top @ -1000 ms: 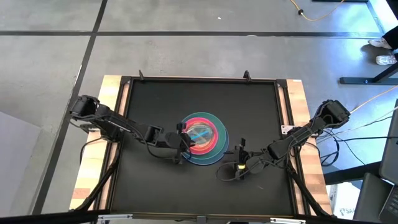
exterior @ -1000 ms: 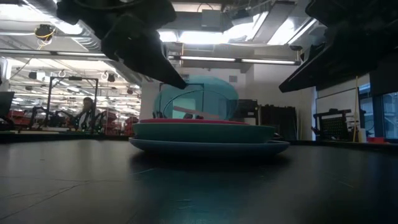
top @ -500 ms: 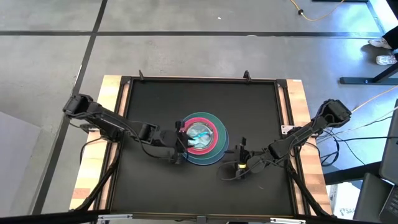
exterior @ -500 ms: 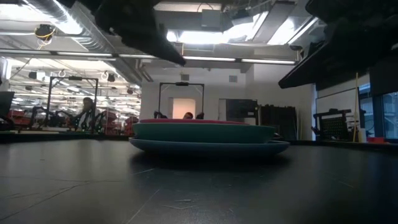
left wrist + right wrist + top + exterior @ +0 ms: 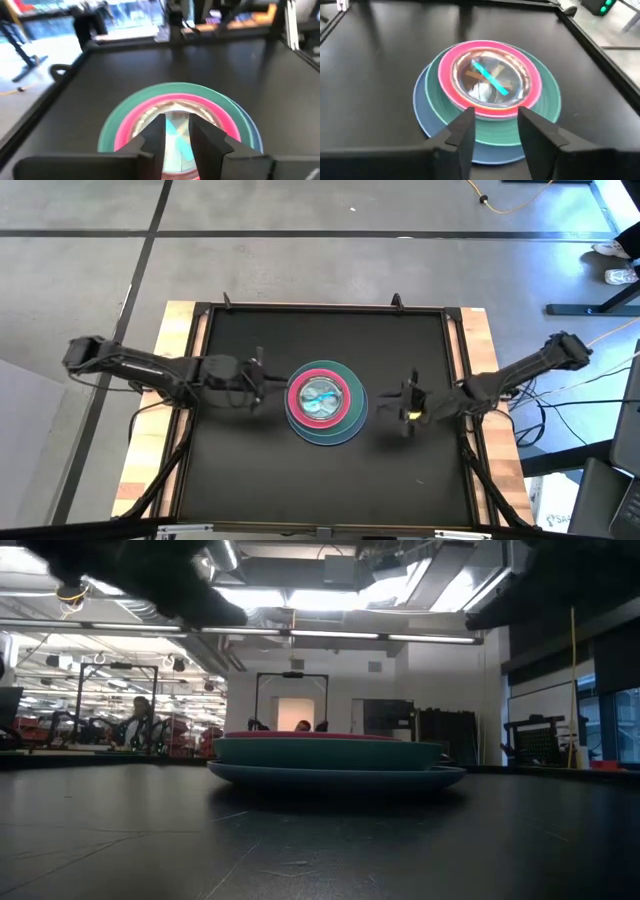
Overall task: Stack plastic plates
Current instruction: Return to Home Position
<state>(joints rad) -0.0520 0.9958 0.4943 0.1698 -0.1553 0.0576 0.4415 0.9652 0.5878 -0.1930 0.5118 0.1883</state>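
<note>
Flanked the stack of round plastic plates (image 5: pixel 322 400), pink on teal on light blue; held left gripper (image 5: pixel 260 375) narrowly parted, right gripper (image 5: pixel 404 402) wider, both empty

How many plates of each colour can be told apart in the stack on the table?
Large light blue round plastic plate, at the bottom: 1
Teal round plastic plate: 1
Pink round plastic plate: 1
Small translucent plastic dishes nested in the centre: at least 1, exact count unclear
Total: at least 4
</note>
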